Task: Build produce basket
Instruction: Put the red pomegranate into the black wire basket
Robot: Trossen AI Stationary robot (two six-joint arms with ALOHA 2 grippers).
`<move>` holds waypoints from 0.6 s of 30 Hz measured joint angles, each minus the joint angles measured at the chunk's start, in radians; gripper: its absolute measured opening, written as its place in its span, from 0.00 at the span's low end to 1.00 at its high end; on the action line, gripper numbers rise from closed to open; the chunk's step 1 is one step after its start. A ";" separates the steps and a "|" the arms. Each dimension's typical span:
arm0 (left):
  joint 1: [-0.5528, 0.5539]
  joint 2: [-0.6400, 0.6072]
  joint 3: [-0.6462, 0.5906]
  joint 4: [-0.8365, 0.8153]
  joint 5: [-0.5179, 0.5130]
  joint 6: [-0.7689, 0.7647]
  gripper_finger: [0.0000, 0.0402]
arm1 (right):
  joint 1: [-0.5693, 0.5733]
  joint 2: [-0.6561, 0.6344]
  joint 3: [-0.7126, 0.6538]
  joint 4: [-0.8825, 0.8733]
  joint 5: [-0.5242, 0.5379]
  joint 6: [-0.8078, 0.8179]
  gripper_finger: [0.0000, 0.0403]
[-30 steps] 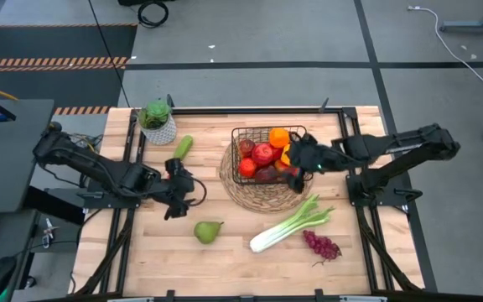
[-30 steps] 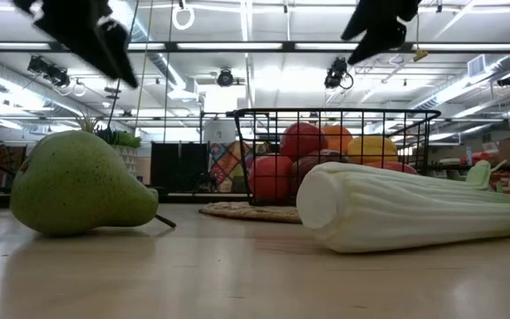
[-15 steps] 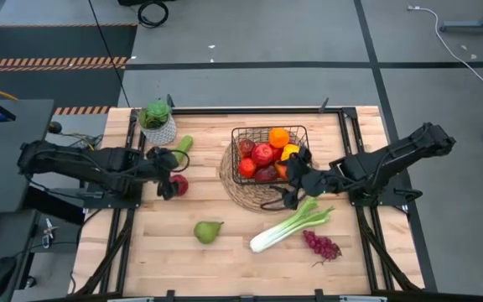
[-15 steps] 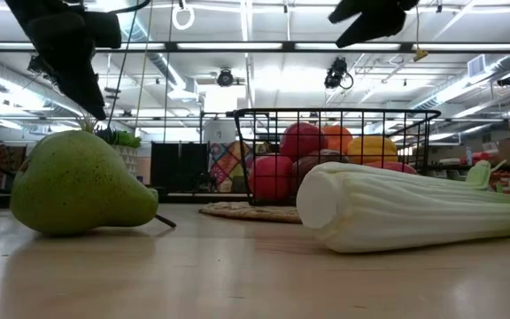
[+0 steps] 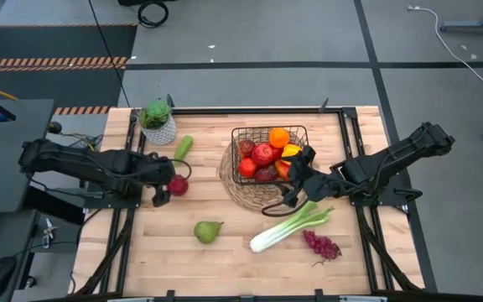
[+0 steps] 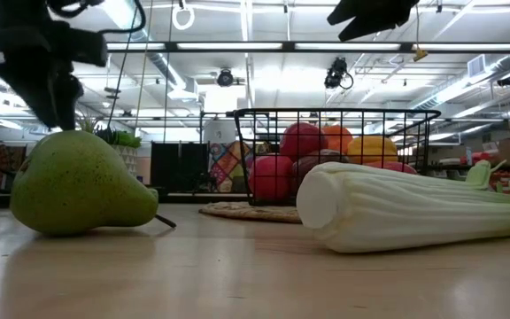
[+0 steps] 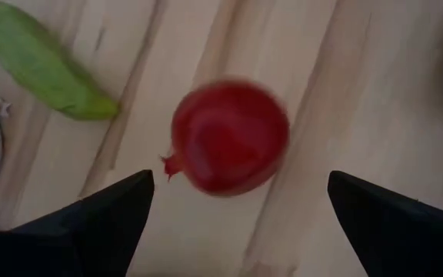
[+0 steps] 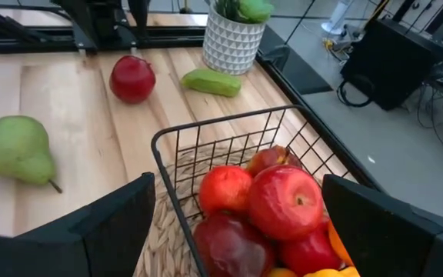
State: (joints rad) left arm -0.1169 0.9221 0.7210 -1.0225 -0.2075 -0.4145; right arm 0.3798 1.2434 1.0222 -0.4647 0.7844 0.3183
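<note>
The black wire basket (image 5: 268, 134) stands on a round woven mat, holding red apples (image 8: 283, 201), an orange (image 5: 279, 137) and a yellow pepper. On the wood lie a round red fruit (image 7: 229, 137), a green pear (image 5: 208, 231), a celery stalk (image 5: 288, 226), purple grapes (image 5: 321, 245) and a long green vegetable (image 5: 183, 148). My left gripper (image 5: 164, 190) is open and points down just left of the red fruit, with its fingers apart from the fruit. My right gripper (image 5: 291, 191) is open. It hangs over the basket's near right corner, above the celery's leafy end.
A potted green plant in a white pot (image 5: 158, 122) stands at the far left, beside the long green vegetable. Bare wood lies between the pear and the table's near edge. In the low view the pear (image 6: 78, 186) and the celery (image 6: 414, 208) fill the foreground.
My left gripper has drawn back toward the table's left edge and sunk, so the red fruit it covered now shows beside it. My right gripper has gone from over the basket's right side toward the near edge and turned. Both stay open.
</note>
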 joint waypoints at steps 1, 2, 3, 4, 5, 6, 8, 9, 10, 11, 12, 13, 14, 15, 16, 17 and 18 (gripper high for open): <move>0.000 0.006 -0.011 0.000 0.001 0.031 0.99 | 0.000 0.000 0.000 0.000 0.000 0.000 0.93; 0.000 0.015 -0.022 0.015 0.005 0.047 0.99 | 0.000 0.000 0.000 0.000 0.000 0.000 0.93; 0.000 0.024 -0.030 0.032 0.019 0.056 0.99 | 0.000 0.000 0.000 0.000 0.000 -0.001 0.93; 0.000 0.034 -0.035 0.036 0.040 0.058 0.99 | 0.000 0.000 0.000 0.004 0.000 -0.004 0.93; 0.000 0.047 -0.038 0.034 0.052 0.058 0.99 | 0.000 0.000 0.000 0.007 -0.001 -0.004 0.93; 0.000 0.066 -0.040 0.037 0.056 0.059 0.99 | 0.000 0.000 0.000 0.007 -0.005 -0.004 0.93; 0.000 0.108 -0.042 0.035 0.059 0.054 0.99 | 0.000 0.000 0.000 0.009 -0.012 -0.005 0.93; 0.002 0.130 -0.043 0.034 0.059 0.050 0.99 | 0.000 0.000 0.000 0.011 -0.016 -0.005 0.93; 0.003 0.156 -0.042 0.041 0.059 0.046 0.99 | 0.000 0.000 0.000 0.011 -0.016 -0.006 0.93; 0.003 0.185 -0.041 0.046 0.055 0.044 0.99 | 0.000 0.000 0.000 0.014 -0.018 -0.010 0.93; 0.003 0.214 -0.042 0.045 0.049 0.044 0.99 | 0.000 0.000 0.000 0.023 -0.018 -0.016 0.93; 0.003 0.242 -0.042 0.040 0.047 0.043 0.99 | 0.000 0.000 0.000 0.029 -0.019 -0.022 0.93; 0.003 0.272 -0.040 0.040 0.046 0.043 0.99 | 0.000 0.000 0.000 0.028 -0.019 -0.024 0.93; 0.003 0.300 -0.040 0.043 0.045 0.043 0.99 | 0.000 0.000 0.000 0.027 -0.019 -0.027 0.93; 0.003 0.327 -0.040 0.040 0.046 0.043 0.99 | 0.000 0.000 0.000 0.029 -0.019 -0.031 0.93; 0.003 0.351 -0.040 0.041 0.046 0.043 0.99 | 0.000 0.000 0.000 0.031 -0.019 -0.032 0.93; 0.003 0.376 -0.040 0.046 0.046 0.044 0.99 | 0.000 0.000 0.000 0.031 -0.019 -0.032 0.93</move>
State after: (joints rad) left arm -0.1135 1.2977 0.6807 -0.9760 -0.1619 -0.3707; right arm 0.3798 1.2434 1.0225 -0.4335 0.7655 0.2863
